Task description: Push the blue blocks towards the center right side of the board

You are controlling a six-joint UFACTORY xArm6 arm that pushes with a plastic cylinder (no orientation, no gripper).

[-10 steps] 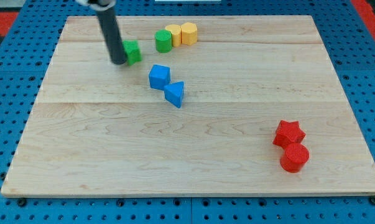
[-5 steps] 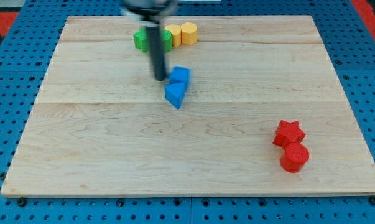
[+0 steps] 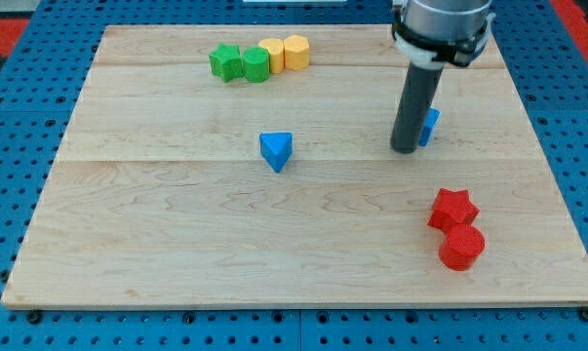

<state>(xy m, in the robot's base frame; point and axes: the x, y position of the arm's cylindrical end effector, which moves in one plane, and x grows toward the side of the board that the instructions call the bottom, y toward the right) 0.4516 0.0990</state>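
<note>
A wooden board (image 3: 303, 234) is seen lying on a blue pegboard bench (image 3: 20, 146). The dark rod is positioned in the board's right half, and my tip (image 3: 405, 149) is set down on the wood just at the view's left of a blue block (image 3: 429, 127), which is largely hidden behind the rod; only a sliver of it is exposed, so its shape cannot be made out. Tip and block appear to be touching. No end effector is fitted to the arm, so nothing is grasped or released; contact is made by the rod alone.

A second blue piece, the blue triangular block (image 3: 276, 150), is found near the board's centre, well apart from the tip and towards the view's left of it.

Along the view's top edge a row is formed by a green star block (image 3: 224, 61), a green cylinder (image 3: 255, 65), a yellow block (image 3: 273, 55) and a yellow hexagonal block (image 3: 295, 51), each touching its neighbour. At the lower right a red star block (image 3: 453, 209) is seen touching a red cylinder (image 3: 461, 247) just below it.
</note>
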